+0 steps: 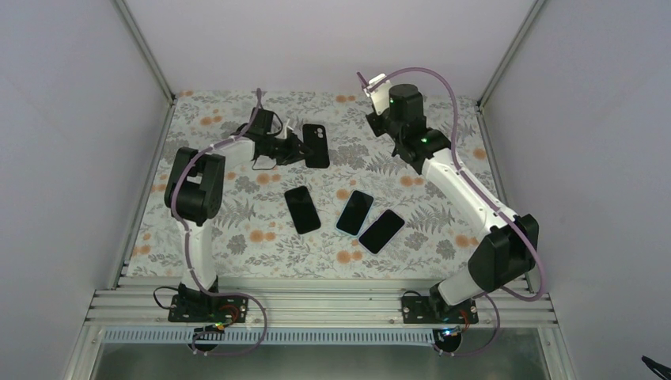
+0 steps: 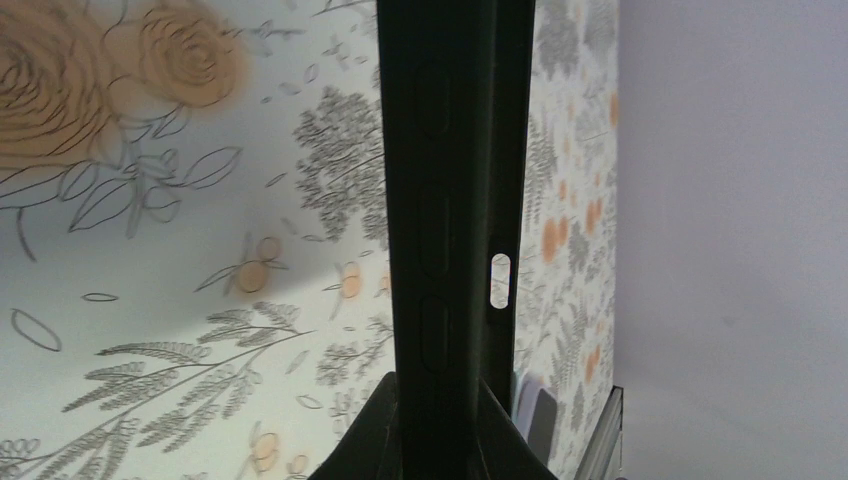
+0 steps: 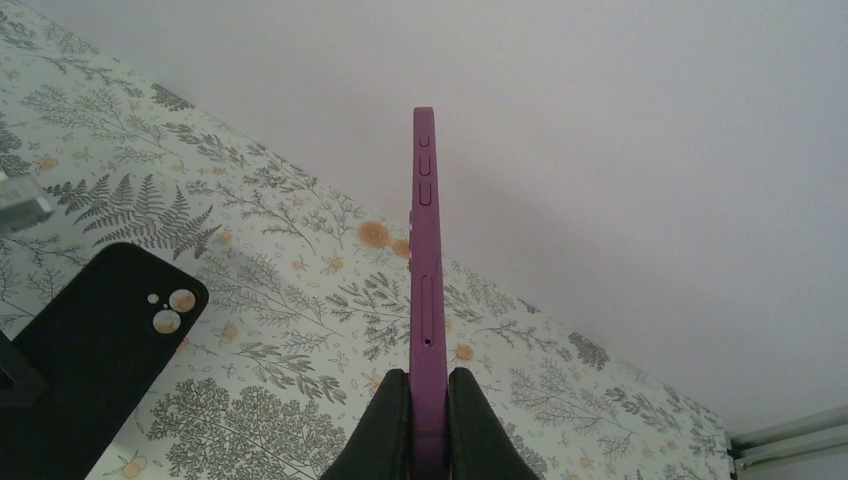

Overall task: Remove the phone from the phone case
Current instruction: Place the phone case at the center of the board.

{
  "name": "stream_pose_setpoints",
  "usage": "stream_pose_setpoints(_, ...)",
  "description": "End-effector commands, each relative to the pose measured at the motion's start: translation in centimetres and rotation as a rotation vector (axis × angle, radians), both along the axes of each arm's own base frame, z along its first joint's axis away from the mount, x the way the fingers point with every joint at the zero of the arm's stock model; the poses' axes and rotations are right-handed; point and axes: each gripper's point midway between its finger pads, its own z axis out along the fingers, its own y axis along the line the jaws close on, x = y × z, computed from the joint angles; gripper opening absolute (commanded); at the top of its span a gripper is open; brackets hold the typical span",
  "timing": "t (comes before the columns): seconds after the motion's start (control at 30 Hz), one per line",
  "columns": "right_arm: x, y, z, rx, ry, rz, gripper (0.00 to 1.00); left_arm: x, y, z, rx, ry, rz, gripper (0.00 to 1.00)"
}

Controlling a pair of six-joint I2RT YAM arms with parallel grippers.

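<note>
My left gripper (image 1: 299, 147) is shut on a black phone case (image 1: 316, 146), held roughly flat above the far middle of the table. In the left wrist view the case (image 2: 450, 180) stands edge-on between the fingers (image 2: 365, 430), and light shows through a slot in its side. My right gripper (image 1: 378, 89) is raised at the far right, apart from the case, and is shut on a purple phone (image 3: 425, 250) seen edge-on. That phone (image 1: 375, 81) looks pale from above. The case's back (image 3: 90, 360), with its camera holes, shows at the lower left of the right wrist view.
Three dark phones lie face up on the floral cloth mid-table: one to the left (image 1: 302, 209), one in the middle (image 1: 354, 212), one to the right (image 1: 381, 230). White walls with metal frame posts (image 1: 146, 51) enclose the table on three sides.
</note>
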Motion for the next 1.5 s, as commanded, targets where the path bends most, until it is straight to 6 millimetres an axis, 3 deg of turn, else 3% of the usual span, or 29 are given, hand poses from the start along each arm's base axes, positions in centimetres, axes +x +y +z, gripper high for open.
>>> stream_pose_setpoints(0.0,-0.2,-0.4,2.7,0.076,-0.064,-0.003,0.04,0.4,-0.7,-0.6,-0.005,-0.014,-0.054,0.02)
stream_pose_setpoints(0.3,0.1,-0.4,1.8,0.076,-0.041,-0.003,0.04,1.4,-1.2,-3.6,0.032,0.024,-0.079,0.02)
stream_pose_setpoints(0.47,0.2,-0.5,1.6,0.075,-0.035,-0.003,0.04,1.1,-1.1,-5.4,0.063,0.062,-0.076,0.02)
stream_pose_setpoints(0.73,0.4,-0.3,1.1,0.079,-0.025,0.002,0.04,0.4,0.0,-7.8,0.14,0.099,-0.056,0.02)
stream_pose_setpoints(0.97,0.4,-0.4,1.0,0.077,-0.022,0.003,0.04,1.0,1.4,-9.5,0.263,0.107,-0.012,0.03)
stream_pose_setpoints(1.3,0.4,-0.3,1.2,0.081,-0.022,0.007,0.04,1.2,2.6,-10.1,0.399,0.091,0.023,0.23)
stream_pose_setpoints(1.47,0.2,-0.3,1.2,0.079,-0.022,0.011,0.04,1.3,3.3,-9.4,0.455,0.069,0.057,0.35)
